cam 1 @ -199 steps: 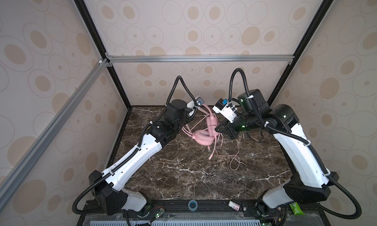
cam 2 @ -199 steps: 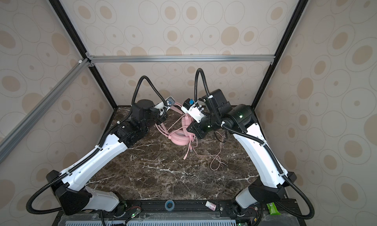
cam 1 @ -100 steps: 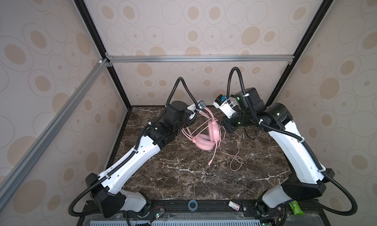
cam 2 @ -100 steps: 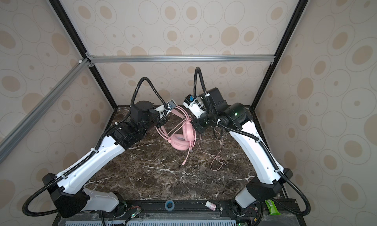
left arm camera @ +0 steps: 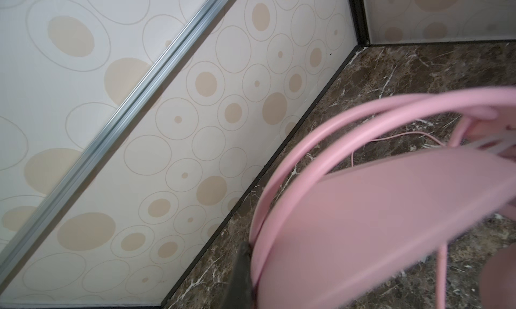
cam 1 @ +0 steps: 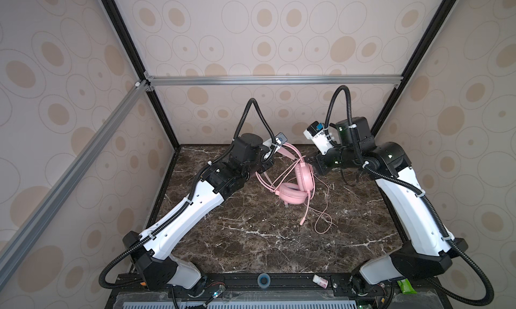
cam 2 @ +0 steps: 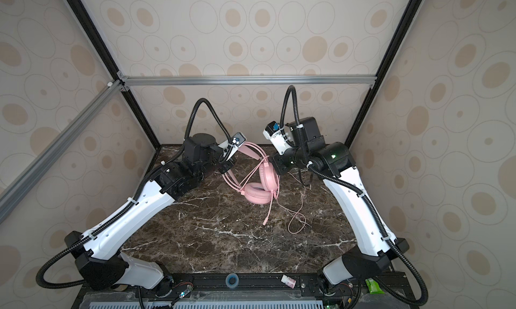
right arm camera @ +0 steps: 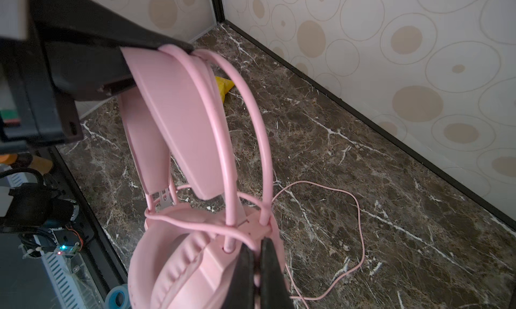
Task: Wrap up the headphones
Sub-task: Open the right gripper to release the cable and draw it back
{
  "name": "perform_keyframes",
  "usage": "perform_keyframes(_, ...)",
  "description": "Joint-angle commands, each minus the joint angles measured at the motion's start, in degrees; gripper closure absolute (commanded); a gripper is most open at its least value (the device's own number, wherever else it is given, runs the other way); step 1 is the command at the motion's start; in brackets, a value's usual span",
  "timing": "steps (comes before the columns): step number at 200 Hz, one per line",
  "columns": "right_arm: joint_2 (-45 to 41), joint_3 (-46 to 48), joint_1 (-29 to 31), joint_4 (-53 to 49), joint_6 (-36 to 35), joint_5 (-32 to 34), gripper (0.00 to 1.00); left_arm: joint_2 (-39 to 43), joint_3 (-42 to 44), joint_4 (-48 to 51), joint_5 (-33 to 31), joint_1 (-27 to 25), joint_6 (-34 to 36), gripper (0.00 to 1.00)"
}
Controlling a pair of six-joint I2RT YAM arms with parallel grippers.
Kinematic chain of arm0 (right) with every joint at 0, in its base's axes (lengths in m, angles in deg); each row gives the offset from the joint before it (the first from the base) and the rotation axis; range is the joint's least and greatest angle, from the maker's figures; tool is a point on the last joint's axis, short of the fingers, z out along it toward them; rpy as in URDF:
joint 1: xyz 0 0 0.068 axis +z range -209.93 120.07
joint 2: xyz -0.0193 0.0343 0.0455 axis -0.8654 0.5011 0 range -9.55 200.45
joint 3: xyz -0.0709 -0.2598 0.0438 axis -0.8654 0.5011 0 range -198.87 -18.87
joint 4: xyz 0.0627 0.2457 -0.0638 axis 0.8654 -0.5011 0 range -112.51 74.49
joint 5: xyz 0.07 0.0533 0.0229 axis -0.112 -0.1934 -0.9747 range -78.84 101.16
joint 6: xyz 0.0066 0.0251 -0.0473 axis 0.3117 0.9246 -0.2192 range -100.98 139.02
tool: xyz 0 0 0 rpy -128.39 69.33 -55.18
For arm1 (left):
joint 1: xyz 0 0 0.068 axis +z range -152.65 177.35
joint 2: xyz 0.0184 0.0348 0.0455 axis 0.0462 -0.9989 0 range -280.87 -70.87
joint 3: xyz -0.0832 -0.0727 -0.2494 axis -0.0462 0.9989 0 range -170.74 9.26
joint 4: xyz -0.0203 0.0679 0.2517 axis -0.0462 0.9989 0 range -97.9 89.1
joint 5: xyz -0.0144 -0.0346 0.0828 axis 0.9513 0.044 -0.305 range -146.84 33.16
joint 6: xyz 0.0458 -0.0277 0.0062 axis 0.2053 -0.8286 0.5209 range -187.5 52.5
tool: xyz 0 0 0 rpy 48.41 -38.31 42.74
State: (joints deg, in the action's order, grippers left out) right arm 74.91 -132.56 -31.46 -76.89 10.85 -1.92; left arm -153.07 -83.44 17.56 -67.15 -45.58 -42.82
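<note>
Left fingers [left arm camera: 240,277] clamp the headphones [cam 1: 291,194]; right fingers [right arm camera: 243,277], reaching inward opposite, pinch them.

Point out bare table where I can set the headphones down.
Bare: the table front half, between left forearm and right forearm, nearer than the cable. Crowded: the far middle, around the headphones and the cable trailing right.

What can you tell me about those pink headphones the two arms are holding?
The headphones are pale pink, plastic by the look, with two big padded earcups, a double-wire headband and a flat band under it. They are held tilted over the back of the marble table. The left hand is shut on the headband; the right hand is shut at one earcup's top, where the thin cable crosses. The cable then trails loose on the table.
</note>
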Motion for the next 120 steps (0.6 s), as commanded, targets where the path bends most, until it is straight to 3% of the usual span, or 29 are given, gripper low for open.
perform_keyframes(1,-0.19,-1.57,-2.31,5.79,0.07,-2.98,1.00,1.30,-4.45,0.54,7.95,0.06,-4.60,1.00)
perform_keyframes(32,1.64,-5.05,-2.45,4.92,-1.16,-6.07,1.00,0.53,-6.71,1.48,9.37,0.51,-5.28,1.00)
perform_keyframes(120,-0.42,-0.84,-4.48,13.38,2.29,-8.04,0.93,1.19,-6.56,1.10,11.49,3.10,-8.22,1.00)
